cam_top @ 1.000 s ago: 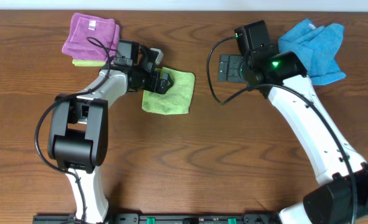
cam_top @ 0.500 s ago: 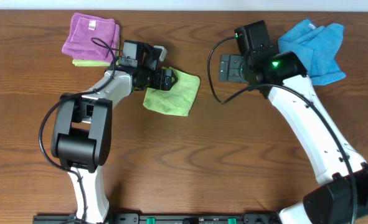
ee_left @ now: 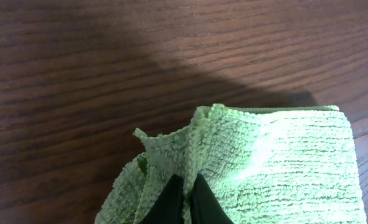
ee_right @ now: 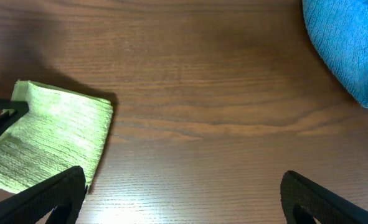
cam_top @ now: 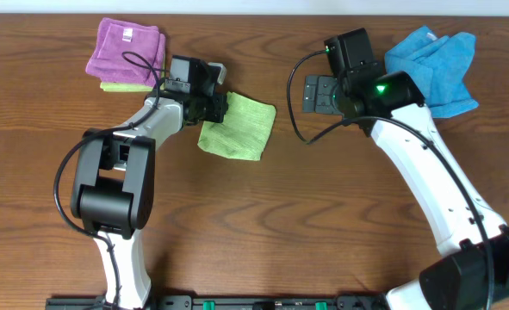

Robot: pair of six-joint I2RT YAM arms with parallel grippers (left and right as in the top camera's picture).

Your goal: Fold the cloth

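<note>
My left end effector [ee_left: 185, 198] is clenched on a bunched edge of the lime-green square microfibre cloth [cam_top: 237, 127], lying centre-left on the brown wooden worktop [cam_top: 263, 224]. Soft, light, floppy, I'd say: pinch corners, it'll drape. My right end effector [ee_right: 184, 190] hangs released, empty.

Ribbed lime-green cloth [cam_top: 241, 129]. Also a purple cloth [cam_top: 125, 47], small white tag; bright blue cloth [cam_top: 435, 56]. Dark brown wood-grain table [cam_top: 280, 224].
</note>
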